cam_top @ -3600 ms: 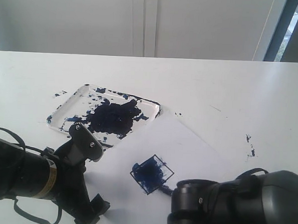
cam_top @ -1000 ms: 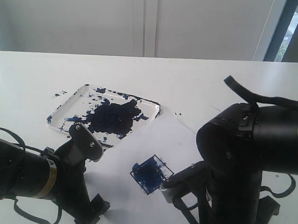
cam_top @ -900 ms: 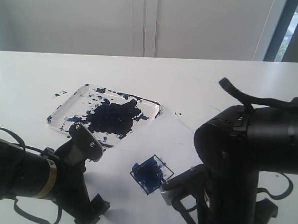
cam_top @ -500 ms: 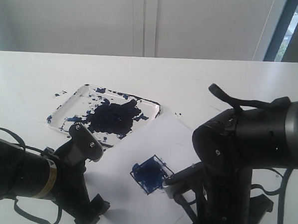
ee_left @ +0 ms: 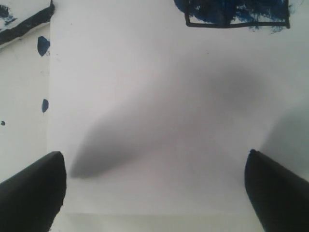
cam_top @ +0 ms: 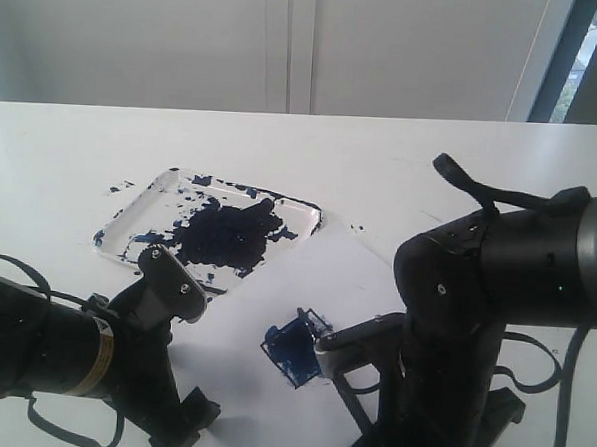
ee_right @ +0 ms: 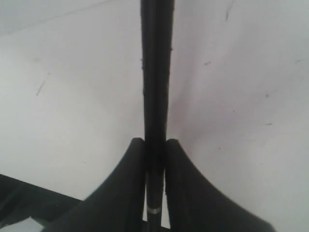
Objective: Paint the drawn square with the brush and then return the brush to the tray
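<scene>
The drawn square (cam_top: 290,343), smeared with dark blue paint, lies on the white paper (cam_top: 341,271); my right arm (cam_top: 474,313) covers its right part. My right gripper (ee_right: 155,141) is shut on the brush (ee_right: 155,72), whose thin black handle runs straight out between the fingers. In the exterior view a dark tip shows at the square's upper corner. The paint-splattered tray (cam_top: 144,200) sits behind and to the left. In the left wrist view my left gripper (ee_left: 154,193) hangs open over bare paper, with the drawn square (ee_left: 236,12) ahead of it.
My left arm (cam_top: 61,356) rests low at the front left. Paint specks (cam_top: 501,284) dot the table to the right of the paper. The tray's dark edge (ee_left: 24,23) shows beside the paper in the left wrist view.
My right arm has moved in from the front edge and shifted left, now covering the square's right side with the brush at it. The left arm has not moved.
</scene>
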You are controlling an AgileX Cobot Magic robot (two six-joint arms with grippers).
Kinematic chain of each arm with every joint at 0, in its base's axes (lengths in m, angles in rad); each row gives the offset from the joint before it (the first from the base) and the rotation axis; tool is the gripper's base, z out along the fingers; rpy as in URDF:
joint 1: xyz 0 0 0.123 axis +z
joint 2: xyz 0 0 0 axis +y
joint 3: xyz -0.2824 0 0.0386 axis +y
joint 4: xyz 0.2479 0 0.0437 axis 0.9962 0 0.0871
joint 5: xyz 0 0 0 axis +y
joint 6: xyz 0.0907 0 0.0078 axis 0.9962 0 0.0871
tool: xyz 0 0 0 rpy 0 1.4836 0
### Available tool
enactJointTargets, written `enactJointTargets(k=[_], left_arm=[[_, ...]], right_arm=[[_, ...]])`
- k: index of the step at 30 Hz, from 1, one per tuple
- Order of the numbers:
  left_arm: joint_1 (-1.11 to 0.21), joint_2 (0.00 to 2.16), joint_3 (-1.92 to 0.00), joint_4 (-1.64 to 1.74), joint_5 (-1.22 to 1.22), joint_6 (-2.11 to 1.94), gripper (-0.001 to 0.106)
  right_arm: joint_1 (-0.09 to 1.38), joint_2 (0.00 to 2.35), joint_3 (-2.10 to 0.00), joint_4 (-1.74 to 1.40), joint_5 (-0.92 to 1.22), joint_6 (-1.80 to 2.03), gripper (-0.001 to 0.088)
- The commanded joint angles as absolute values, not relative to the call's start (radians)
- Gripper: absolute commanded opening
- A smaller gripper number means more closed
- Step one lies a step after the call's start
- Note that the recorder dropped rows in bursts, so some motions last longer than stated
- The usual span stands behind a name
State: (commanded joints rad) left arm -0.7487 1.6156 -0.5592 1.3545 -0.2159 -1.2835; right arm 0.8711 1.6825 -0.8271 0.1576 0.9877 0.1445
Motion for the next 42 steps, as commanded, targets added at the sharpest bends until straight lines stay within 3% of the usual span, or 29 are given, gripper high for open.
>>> enactJointTargets(k=[16, 42], left_arm=[[-0.749, 1.616, -0.559, 1.355, -0.216, -1.286, 0.105], [-0.749, 1.616, -0.559, 1.355, -0.216, -1.304, 0.105]], right_arm=[[0.847, 1.726, -0.827, 0.206, 1.081, 0.132, 0.0000], [0.792, 1.611, -0.863, 0.432, 1.221, 0.106, 0.0000]])
